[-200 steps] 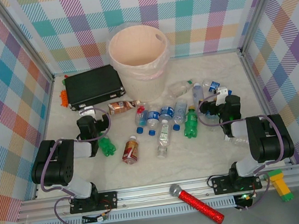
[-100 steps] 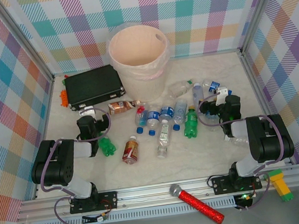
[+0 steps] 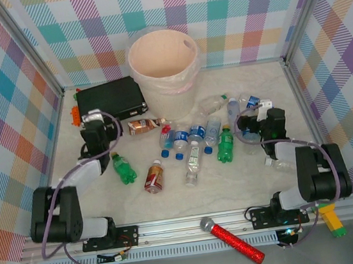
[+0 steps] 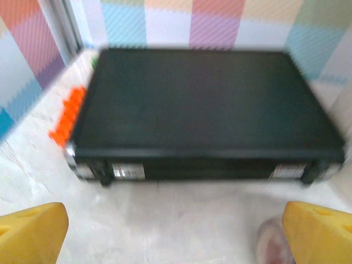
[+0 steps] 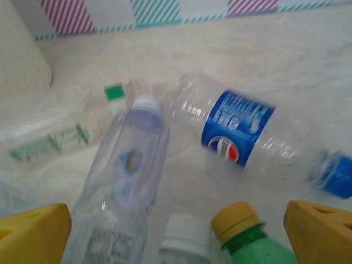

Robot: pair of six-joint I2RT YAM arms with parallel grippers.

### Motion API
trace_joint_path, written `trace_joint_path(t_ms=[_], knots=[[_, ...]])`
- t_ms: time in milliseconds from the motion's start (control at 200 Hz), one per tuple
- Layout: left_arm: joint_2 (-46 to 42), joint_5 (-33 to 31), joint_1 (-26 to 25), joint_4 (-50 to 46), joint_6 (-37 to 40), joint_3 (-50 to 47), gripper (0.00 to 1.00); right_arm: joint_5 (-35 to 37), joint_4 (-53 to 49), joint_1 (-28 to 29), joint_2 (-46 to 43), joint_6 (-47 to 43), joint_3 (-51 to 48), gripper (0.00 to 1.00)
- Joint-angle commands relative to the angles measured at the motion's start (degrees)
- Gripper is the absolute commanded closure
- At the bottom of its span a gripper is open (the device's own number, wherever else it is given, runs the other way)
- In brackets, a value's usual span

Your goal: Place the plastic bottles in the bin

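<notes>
**Item: bottle clearance, status at this moment**

- **Bin** (image 3: 158, 90): stands upright at the far middle of the surface (image 3: 172, 203), just beside the black case (image 3: 109, 101). Seen from above, its interior looks bare, with no bottle visible inside.
- **Plastic bottles** (image 3: 196, 133): around a dozen, all lying on the surface.
  - The main cluster of clear, blue-capped bottles lies near the middle, in front of the bin.
  - A green bottle (image 3: 123, 168) lies alone beside the left arm.
  - A second green bottle (image 3: 225, 144) lies at the right edge of the cluster.
  - One brown-labelled bottle (image 3: 154, 177) lies nearer the arms.
  - Another brown-labelled bottle (image 3: 143, 126) lies just in front of the case.
  - A few clear bottles lie scattered to the right of the bin.
- **Left pincer** (image 4: 176, 231): its fingers are spread wide with nothing between them. It faces the black case and is well away from the cluster.
- **Right pincer** (image 5: 176, 236): it is also spread wide and holds nothing. It hangs low over the right side of the cluster, with a blue-labelled clear bottle (image 5: 236, 127) ahead of it.
- **Not for collection**: the red microphone (image 3: 231, 236), which lies at the near rail.
- **Assessment**: nothing has been deposited and nothing is gripped. Judging by this layout, the whole task remains to be done. The right pincer seems better placed for a first pick.
</notes>
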Motion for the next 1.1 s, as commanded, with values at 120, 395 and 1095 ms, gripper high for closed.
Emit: trace_joint_path(t_ms=[120, 395, 1095], knots=[[-6.85, -3.80, 0.51, -40.58, -13.69, 18.50, 0.01, 6.75, -23.28, -0.19, -12.82, 12.86, 8.82, 0.01], [-11.41, 6.77, 0.66, -54.73, -23.22, 22.18, 0.00, -4.04, -43.85, -0.54, -16.76, 28.92, 20.66, 0.01], [-14.13, 17.44, -3.64, -72.43, -39.85, 7.77, 0.00, -1.69, -47.73, 17.91, -22.51, 20.04, 28.59, 0.01]])
